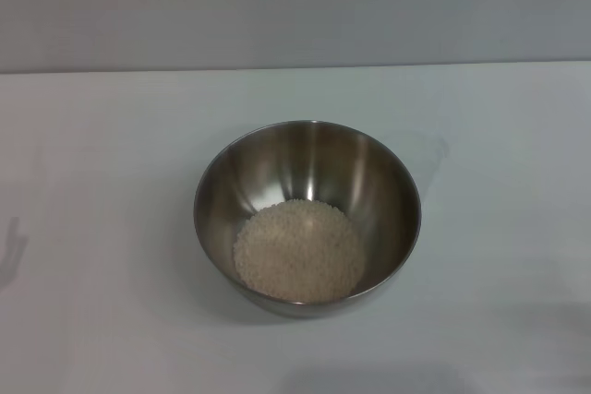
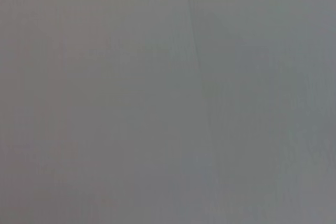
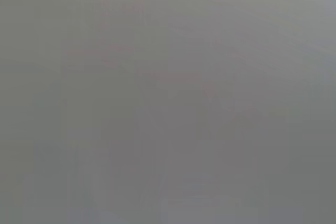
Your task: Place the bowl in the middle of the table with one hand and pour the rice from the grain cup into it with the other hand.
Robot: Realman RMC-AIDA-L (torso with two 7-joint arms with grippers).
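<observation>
White tabletop (image 1: 83, 163) fills my head view, grey wall behind it. Nothing on it but one thing.

Bowl (image 1: 307, 217): steel, upright, near the middle of the tabletop, a little toward me. Sits flat, no tilt.

Rice (image 1: 298, 250): pale heap in the bottom of the bowl, piled toward my side of the floor. No grains seen spilled on the tabletop around it.

Grain cup: not in any view. Cannot say where it went.

My arms: neither shows in the head view. Both wrist views give only flat grey, nothing to read. So both sets of jaws are out of sight; whether they are released or clenched, I cannot tell.

Judgement: both halves of the task look done, bowl placed and rice in it. This reads as the end state, arms drawn clear. Next move, if any, calls for nothing near the bowl; keep both arms away so it is not knocked.
</observation>
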